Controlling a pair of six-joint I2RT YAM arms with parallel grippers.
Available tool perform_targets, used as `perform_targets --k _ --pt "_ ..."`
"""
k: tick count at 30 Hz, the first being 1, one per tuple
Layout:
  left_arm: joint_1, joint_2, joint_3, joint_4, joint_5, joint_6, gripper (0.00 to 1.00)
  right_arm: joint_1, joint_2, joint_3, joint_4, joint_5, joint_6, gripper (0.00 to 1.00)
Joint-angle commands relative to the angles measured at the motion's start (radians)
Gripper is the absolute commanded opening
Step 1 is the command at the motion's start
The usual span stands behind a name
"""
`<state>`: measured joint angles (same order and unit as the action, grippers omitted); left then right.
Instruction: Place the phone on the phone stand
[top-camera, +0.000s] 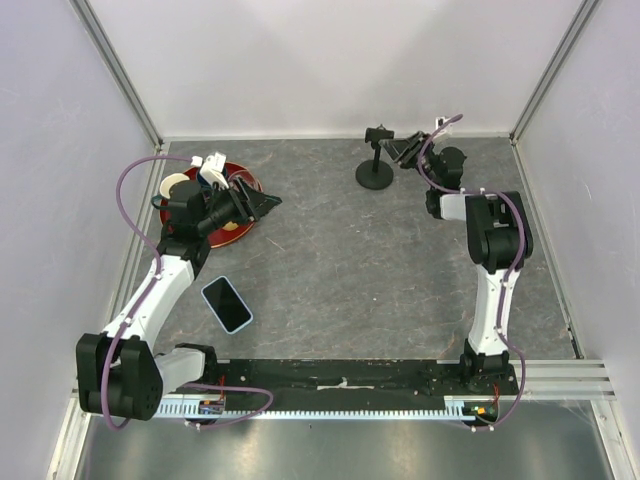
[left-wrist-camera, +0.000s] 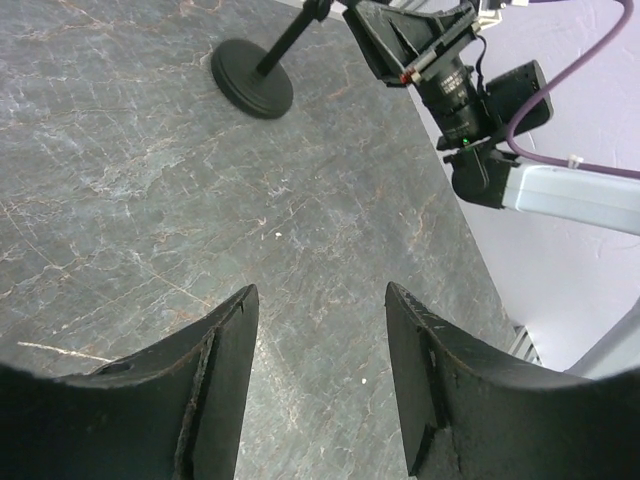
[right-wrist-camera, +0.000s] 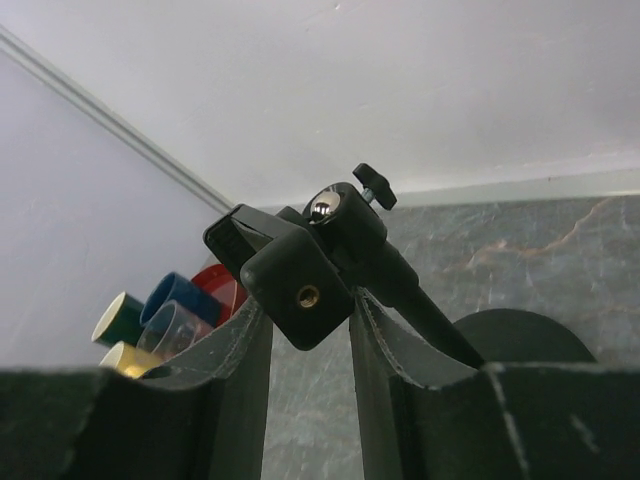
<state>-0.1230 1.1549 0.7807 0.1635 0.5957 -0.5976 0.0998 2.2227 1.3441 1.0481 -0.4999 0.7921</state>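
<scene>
At the near left of the dark grey stone-look surface (top-camera: 340, 270) we see the flat smartphone with black glossy screen and light blue case (top-camera: 227, 304). It lies screen up, just beside the left forearm and well apart from the small black phone stand with round disc base and thin post (top-camera: 375, 172) at the far right. Nothing holds the phone.

The left claw (left-wrist-camera: 320, 300) has its jaws wide apart and empty, and hangs over bare surface by the edge of the round red plate (top-camera: 235, 228). Its camera looks toward the stand, not the phone, so we judge the pick not yet begun.

The right claw (top-camera: 403, 150) is up at the stand's top. In the right wrist view its fingers (right-wrist-camera: 238, 370) sit either side of the black clamp head (right-wrist-camera: 300, 270), with a narrow gap between them. It is gripping the head, not just bracketing it. We read it as holding the head to move the light stand to a new spot before the phone goes in. The stand is upright, its disc flat on the surface.

Coloured cups (right-wrist-camera: 160, 315) sit on the plate, out of the way.

The task is barely started: the phone needs gripping by its edges, lifting, and carrying across to the clamp. The risk is that a thin, glossy phone lying flat is hard to get under.
</scene>
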Motion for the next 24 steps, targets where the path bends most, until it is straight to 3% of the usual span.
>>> perform_targets --k 1,6,9,18,24 --pt "0.009 0.0 0.037 0.034 0.035 -0.036 0.59 0.031 -0.193 -0.137 0.128 0.004 0.006 0.0" --pt "0.013 0.002 0.037 0.031 0.038 -0.041 0.58 0.109 -0.342 -0.371 0.17 0.09 -0.043 0.0" --pt "0.013 0.0 0.037 0.031 0.039 -0.039 0.57 0.162 -0.414 -0.428 0.133 0.119 -0.094 0.0" --pt "0.014 -0.003 0.037 0.031 0.041 -0.041 0.56 0.409 -0.711 -0.82 0.185 0.472 -0.169 0.0" --pt "0.014 0.0 0.035 0.03 0.039 -0.045 0.56 0.479 -0.811 -0.95 0.19 0.523 -0.191 0.0"
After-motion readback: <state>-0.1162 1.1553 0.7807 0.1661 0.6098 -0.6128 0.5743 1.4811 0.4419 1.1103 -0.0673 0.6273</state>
